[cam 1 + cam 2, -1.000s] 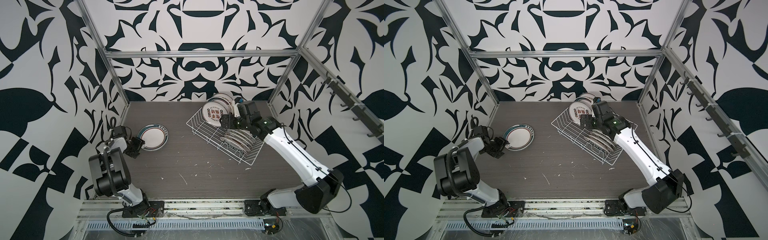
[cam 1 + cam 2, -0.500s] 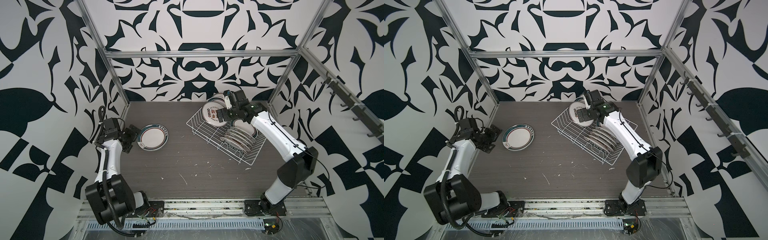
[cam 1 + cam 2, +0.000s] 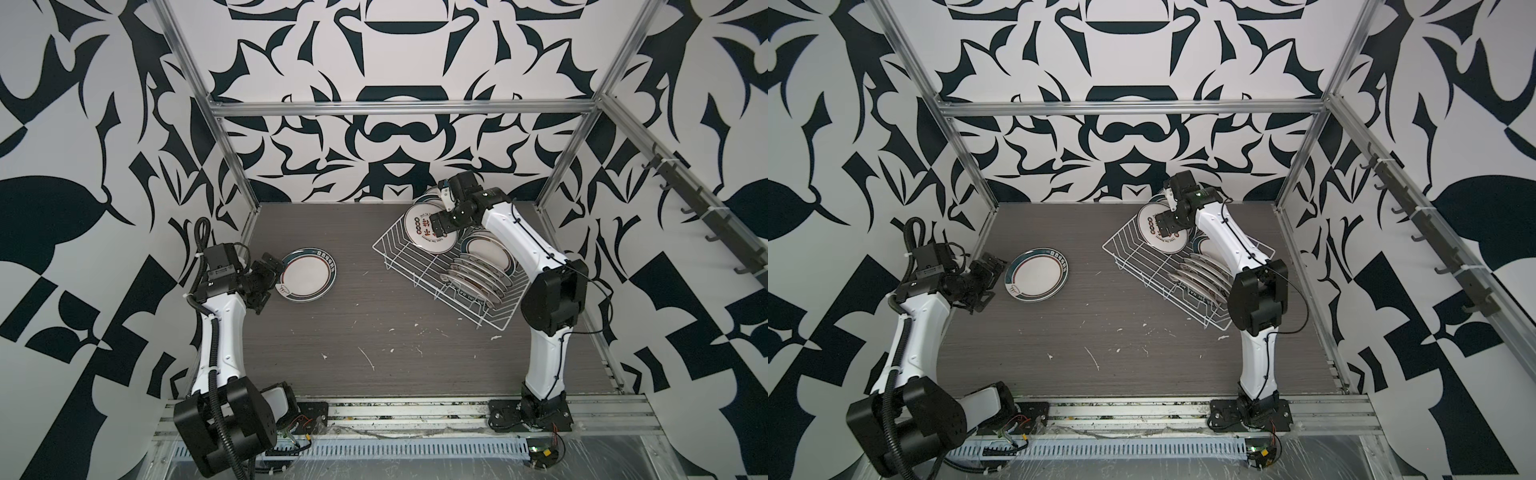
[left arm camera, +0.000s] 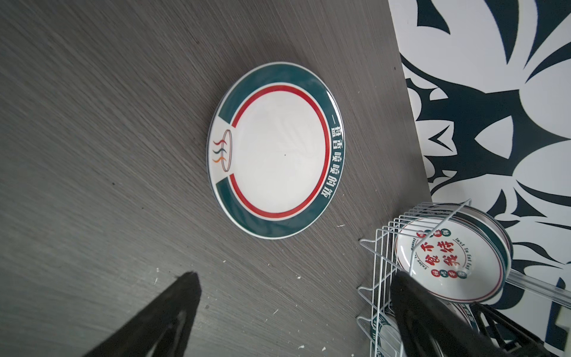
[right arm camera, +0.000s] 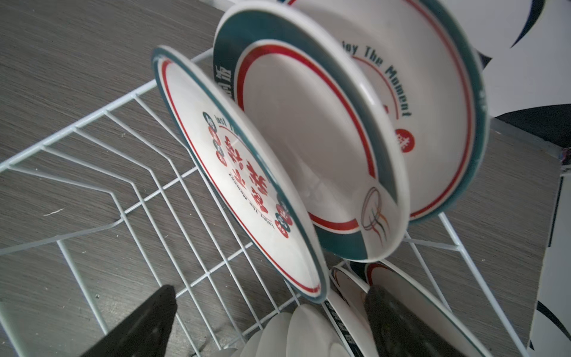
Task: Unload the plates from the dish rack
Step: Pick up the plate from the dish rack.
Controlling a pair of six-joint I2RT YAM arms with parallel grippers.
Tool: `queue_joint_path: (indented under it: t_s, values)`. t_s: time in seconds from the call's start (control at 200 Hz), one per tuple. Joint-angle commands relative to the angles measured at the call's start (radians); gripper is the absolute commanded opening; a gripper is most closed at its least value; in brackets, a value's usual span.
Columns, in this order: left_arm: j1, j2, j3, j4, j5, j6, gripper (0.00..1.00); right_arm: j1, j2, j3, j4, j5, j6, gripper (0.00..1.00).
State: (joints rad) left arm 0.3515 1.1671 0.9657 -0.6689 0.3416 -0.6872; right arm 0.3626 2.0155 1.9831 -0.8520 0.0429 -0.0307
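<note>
plates (image 3: 487,257) tilted on edge in dish rack (image 3: 395,246)

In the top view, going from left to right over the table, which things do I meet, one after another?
left end effector → plate lying flat on the table → dish rack

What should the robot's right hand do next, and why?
Probably ease the right gripper down over the rim of the red-lettered plate. Its jaws stand open and empty, and that plate stands toward the back of the dish rack, right beside them.
</note>
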Motion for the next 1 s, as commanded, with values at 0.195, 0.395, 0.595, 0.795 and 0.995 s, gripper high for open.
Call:
queue_joint_path:
  t_s: [0.195, 0.395, 0.595, 0.795, 0.995]
  values:
    - [-0.065, -0.022, 0.000, 0.021, 0.058, 0.004, 0.99, -0.004, 0.032, 0.074, 0.014, -0.017, -0.011, 0.91]
    - [-0.157, -0.001, 0.015, 0.038, 0.043, 0.011, 0.99, -0.019, 0.080, 0.131, 0.017, -0.034, -0.022, 0.78]
    - [-0.275, -0.004, 0.039, 0.044, -0.045, 0.014, 0.99, -0.035, 0.115, 0.158, 0.019, -0.071, -0.055, 0.68]
    - [-0.364, -0.032, 0.036, 0.086, -0.125, 0.026, 0.99, -0.040, 0.120, 0.149, 0.030, -0.084, -0.092, 0.57]
    - [-0.374, -0.041, 0.045, 0.092, -0.156, 0.063, 0.99, -0.042, 0.123, 0.137, 0.040, -0.094, -0.115, 0.44]
